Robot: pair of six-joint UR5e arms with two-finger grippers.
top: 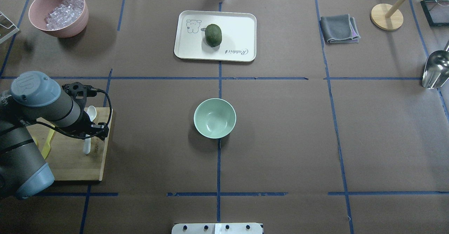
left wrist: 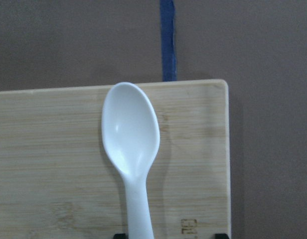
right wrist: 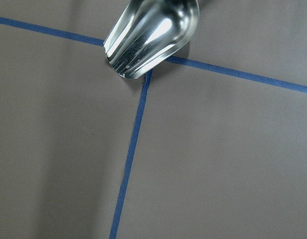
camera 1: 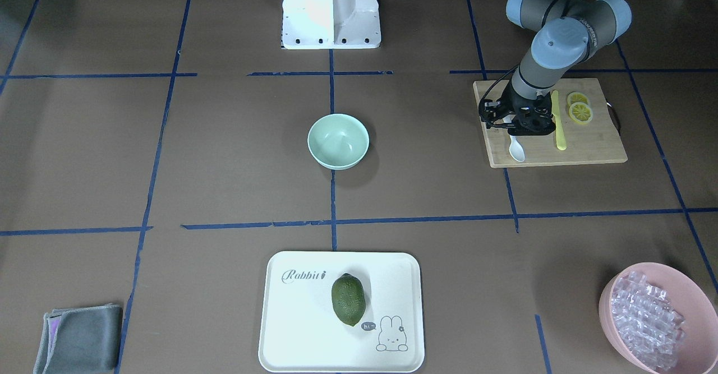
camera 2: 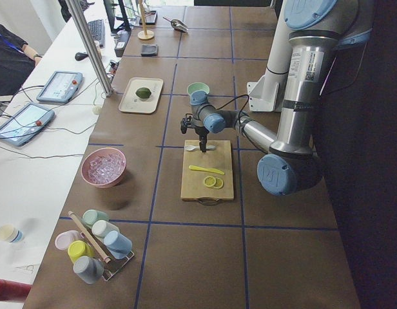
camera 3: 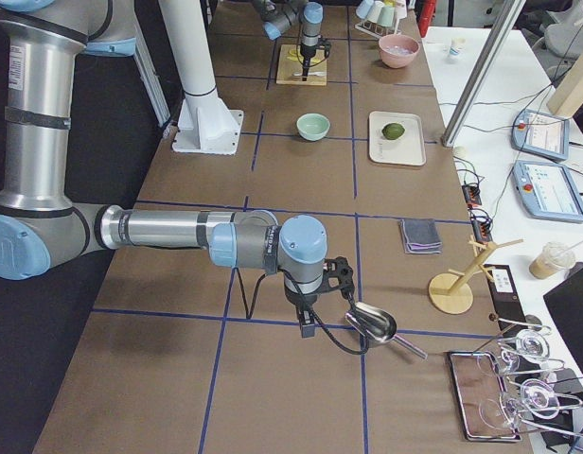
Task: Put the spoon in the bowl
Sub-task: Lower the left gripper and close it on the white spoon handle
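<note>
The white spoon (left wrist: 130, 129) lies flat on the wooden cutting board (camera 1: 589, 144), scoop toward the board's edge; it also shows in the front view (camera 1: 516, 149) and in the overhead view (top: 91, 113). My left gripper (camera 1: 524, 126) hangs low over the spoon's handle, open, with one dark fingertip (left wrist: 221, 235) on each side of the handle. The mint-green bowl (camera 1: 338, 141) stands empty at the table's middle, well apart from the board. My right gripper (camera 3: 306, 322) shows only in the right side view, by a metal scoop (right wrist: 151, 35); it is open.
A yellow knife (camera 1: 558, 121) and lemon slices (camera 1: 579, 109) lie on the board beside the gripper. A white tray (camera 1: 291, 318) holds a dark green fruit (camera 1: 348, 299). A pink bowl (camera 1: 608, 306) of clear cubes and a grey cloth (camera 1: 78, 337) sit at the far corners.
</note>
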